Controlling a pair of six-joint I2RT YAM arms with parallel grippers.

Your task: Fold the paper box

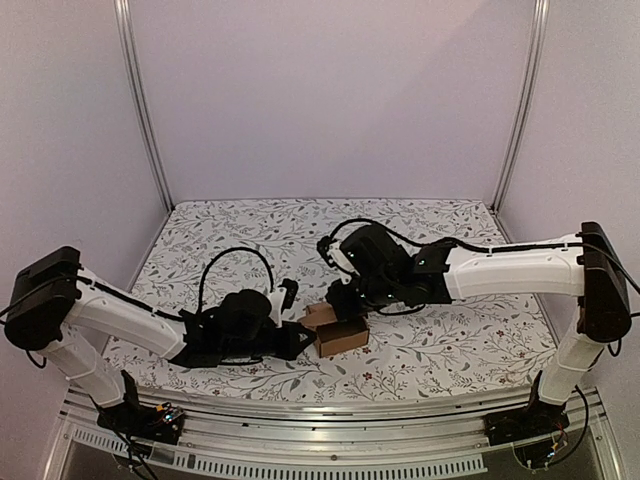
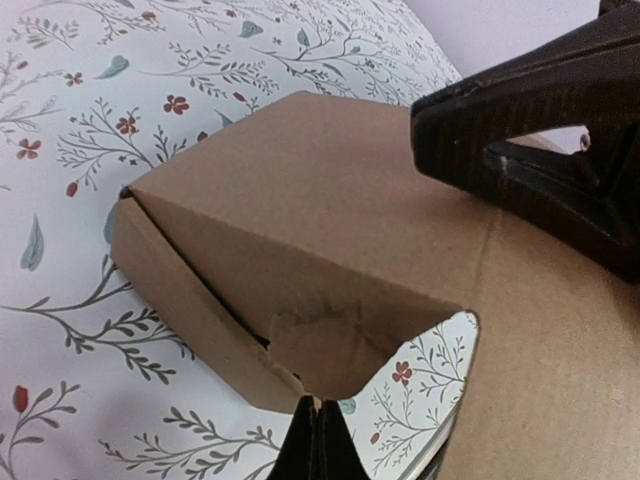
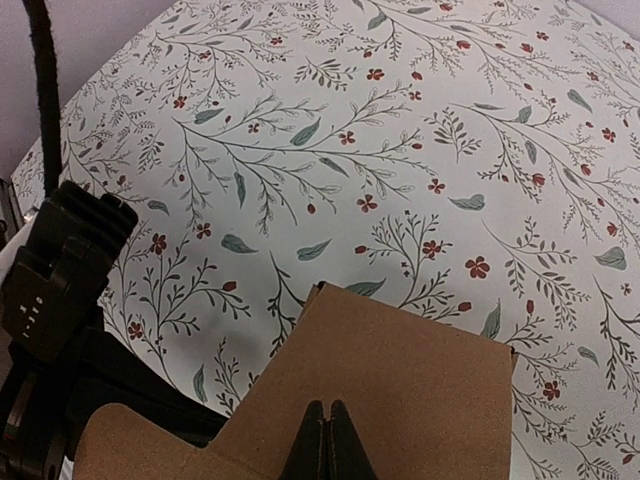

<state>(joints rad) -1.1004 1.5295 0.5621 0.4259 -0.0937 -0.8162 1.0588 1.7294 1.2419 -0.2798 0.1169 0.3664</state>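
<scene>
Brown cardboard makes up the paper box (image 1: 341, 338). It sits low in the middle of the top view, on the flowery table cloth (image 1: 450, 340). The box is only partly folded. In the left wrist view one side stands up and a flap hangs open, so a bit of cloth shows through the gap.

The left gripper (image 2: 318, 445) is at the bottom middle of its own view, right by the box's near edge. Its two fingers are pressed tight together, with nothing between them.

The right gripper (image 3: 328, 440) reaches in from the right, above the box. Its fingers are squeezed together too and hold nothing. Its tips are over a flat brown panel, but I cannot tell if they touch it.
</scene>
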